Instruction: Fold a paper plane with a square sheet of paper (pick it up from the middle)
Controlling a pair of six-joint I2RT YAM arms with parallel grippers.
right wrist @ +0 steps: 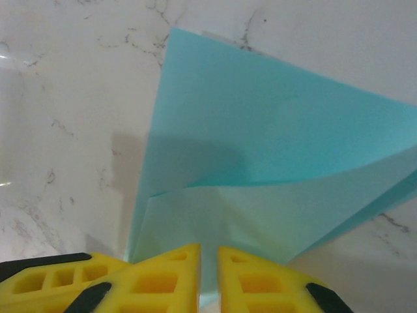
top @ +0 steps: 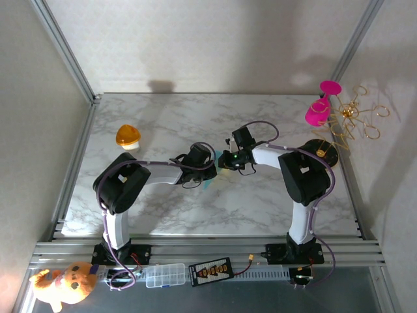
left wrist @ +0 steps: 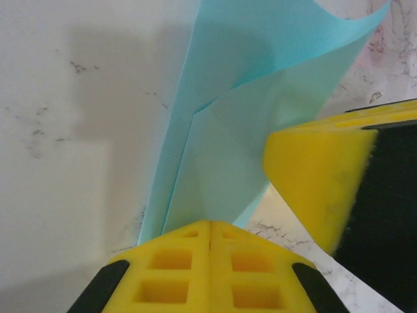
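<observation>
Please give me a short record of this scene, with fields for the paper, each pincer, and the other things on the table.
paper: teal paper, partly folded, layers overlapping, at the middle of the marble table
left pincer: shut on the teal paper
right pincer: slightly open over the teal paper, close beside the left pincer
other things: orange dome-shaped object at the far left; pink object at the far right

Marble table [top: 260, 202], orange dome [top: 128, 136] on it

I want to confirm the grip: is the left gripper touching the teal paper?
Touching. In the left wrist view, the teal paper runs into the seam of the shut left gripper.
</observation>
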